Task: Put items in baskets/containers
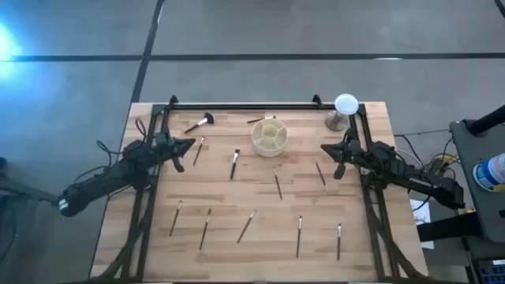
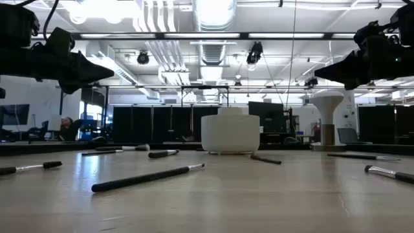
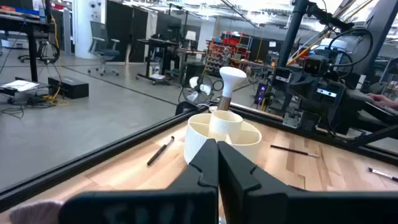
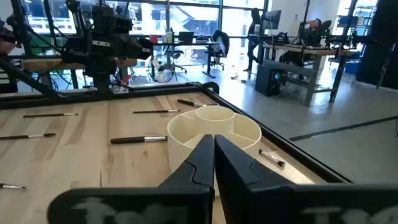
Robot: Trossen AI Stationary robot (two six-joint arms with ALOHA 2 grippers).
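A wooden table (image 1: 260,197) is seen from above, with a dark robot arm at each side. The left gripper (image 1: 189,144) is held over the table's left edge, its fingers pressed together and holding nothing. The right gripper (image 1: 325,148) is mirrored at the right edge, fingers likewise closed and empty.

A round cream holder (image 1: 269,135) with inner dividers is set near the far edge, between the two grippers and apart from both. Thin makeup brushes (image 1: 234,164) are scattered flat across the wood, most nearer the front; one brush with a fluffy head (image 1: 200,123) is placed left of the holder. A white flared piece on a stand (image 1: 345,110) is found at the far right corner.

Only the overhead view shows the full spread of brushes. In the low view, both grippers are shown raised clear above the tabletop, and a person seated far back in the room is visible. In each wrist view the holder's dividers are seen just past the closed fingertips; whether anything lies inside cannot be told.
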